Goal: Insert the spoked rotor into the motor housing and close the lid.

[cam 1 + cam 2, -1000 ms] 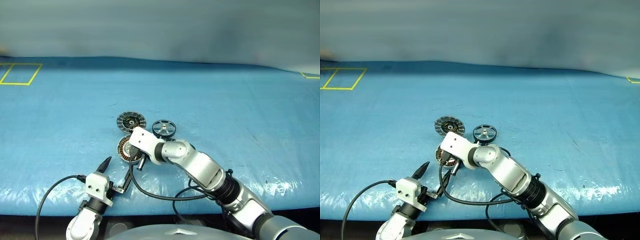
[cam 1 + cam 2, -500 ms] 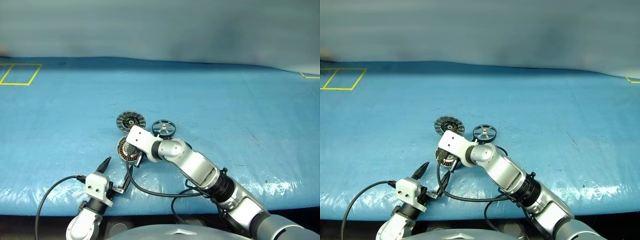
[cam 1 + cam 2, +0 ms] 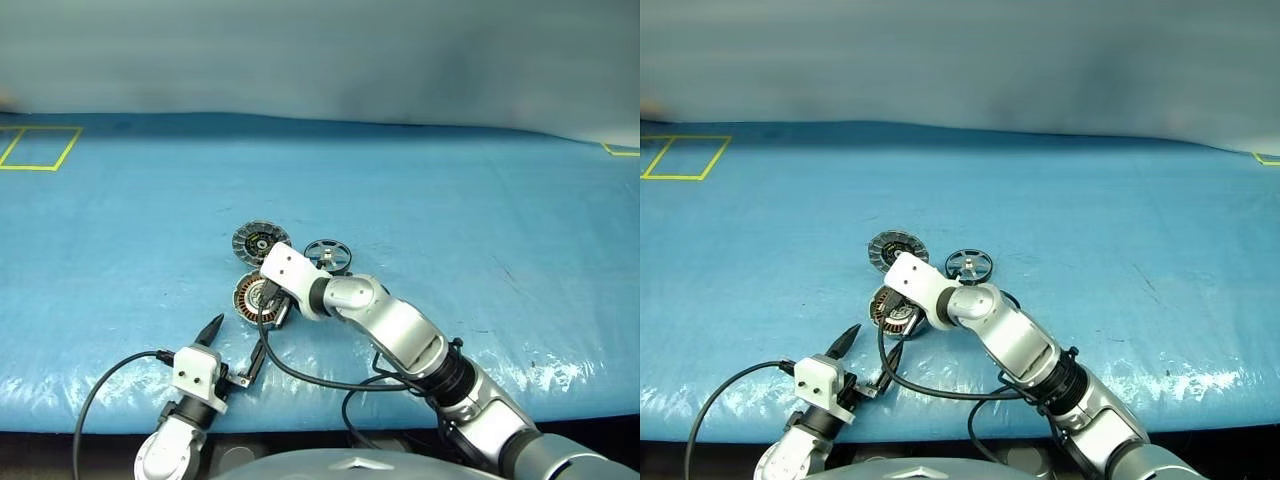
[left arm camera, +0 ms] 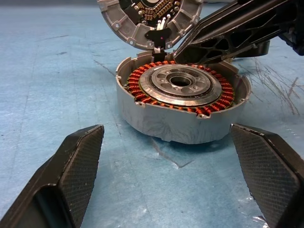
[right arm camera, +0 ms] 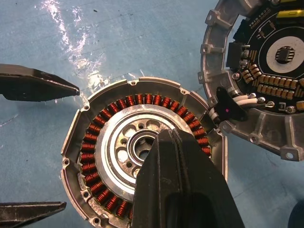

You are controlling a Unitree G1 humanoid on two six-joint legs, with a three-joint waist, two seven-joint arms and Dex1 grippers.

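The motor housing (image 4: 183, 102) is seen at the lower centre of the left eye view, open-side up on the table, its ring of copper windings exposed. The lid (image 5: 259, 71) is swung back from the housing's edge and stands tilted up just beyond it, inner face up, joined by short white wires; this leaves the cup free to receive a part. The spoked rotor (image 3: 328, 256) is set on the cloth just right of the lid, apart from the housing and not yet inserted.

The right gripper (image 5: 178, 175) is clenched on nothing and is held directly over the housing's hub, its closed tip pointing into the cup; whether it touches the metal cannot be told. This is judged to be a pressing or steadying pose rather than a pick. The left gripper (image 4: 178, 166) is released, its two pads (image 4: 78, 161) spread wide just short of the housing, as if placed to brace it.

A wrinkled blue sheet (image 3: 480, 220) covers the table, with yellow taped rectangles at the upper left and far right of the frame. Behind it a plain grey wall is seen.
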